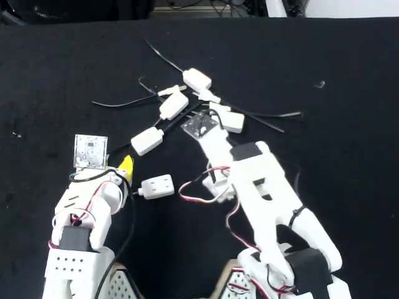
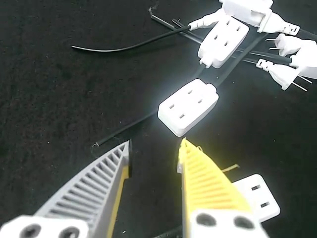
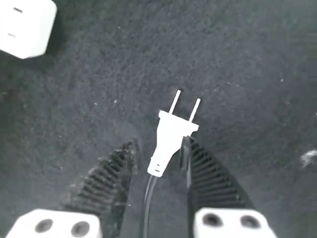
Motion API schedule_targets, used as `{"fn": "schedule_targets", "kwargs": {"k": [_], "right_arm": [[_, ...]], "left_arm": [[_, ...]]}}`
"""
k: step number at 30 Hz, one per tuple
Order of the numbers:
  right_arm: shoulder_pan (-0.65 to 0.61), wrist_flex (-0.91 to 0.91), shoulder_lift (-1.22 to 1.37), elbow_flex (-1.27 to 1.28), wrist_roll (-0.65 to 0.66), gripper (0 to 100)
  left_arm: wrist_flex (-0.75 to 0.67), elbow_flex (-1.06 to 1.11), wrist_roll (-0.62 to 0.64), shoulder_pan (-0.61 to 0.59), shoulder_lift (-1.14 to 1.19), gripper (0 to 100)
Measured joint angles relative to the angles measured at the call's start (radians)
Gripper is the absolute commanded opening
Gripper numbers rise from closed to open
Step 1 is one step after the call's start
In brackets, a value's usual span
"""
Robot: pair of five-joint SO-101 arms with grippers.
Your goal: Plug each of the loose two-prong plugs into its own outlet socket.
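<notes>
On the black mat, my right gripper (image 3: 158,144) stands open around a white two-prong plug (image 3: 172,133). The plug lies between the fingers with its prongs pointing away, and one finger (image 3: 187,148) is against its side. In the high view this gripper (image 1: 201,126) sits on the near side of the tangle of cords. My left gripper (image 2: 154,146), with one yellow and one grey finger, is open and holds nothing. A white outlet socket (image 2: 188,106) lies just ahead of it. In the high view the left gripper (image 1: 124,167) sits between two sockets (image 1: 147,141) (image 1: 157,186).
More white sockets (image 1: 173,106) (image 1: 196,79) (image 1: 232,120) and loose plugs (image 2: 285,74) (image 2: 286,44) lie bunched with black cords (image 1: 124,101) at the mat's middle. Another socket (image 2: 255,196) rests beside the yellow finger. A socket corner (image 3: 25,25) lies farther out from the right gripper.
</notes>
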Motion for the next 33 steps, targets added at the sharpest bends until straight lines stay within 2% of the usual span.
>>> {"fn": "schedule_targets", "kwargs": {"k": [5,10,14,18,23,31,33], "right_arm": [[0.006,0.002,0.000,0.044,0.052,12.6],[0.012,-0.095,-0.002,0.112,0.064,12.6],[0.012,-0.106,-0.005,0.117,0.081,12.6],[0.015,-0.106,-0.005,0.117,0.081,12.6],[0.106,-0.114,-0.003,0.118,0.081,12.6],[0.107,-0.143,-0.003,0.126,0.078,12.6],[0.107,-0.176,-0.003,0.137,0.037,12.6]], "left_arm": [[0.000,0.000,0.000,0.000,0.000,17],[0.000,0.000,0.000,0.000,0.000,17],[0.000,0.000,0.000,0.000,0.000,17],[0.000,0.000,0.000,0.000,0.000,17],[0.000,0.000,0.000,0.000,0.000,17],[0.000,0.000,0.000,0.000,0.000,17],[0.000,0.000,0.000,0.000,0.000,17]]}}
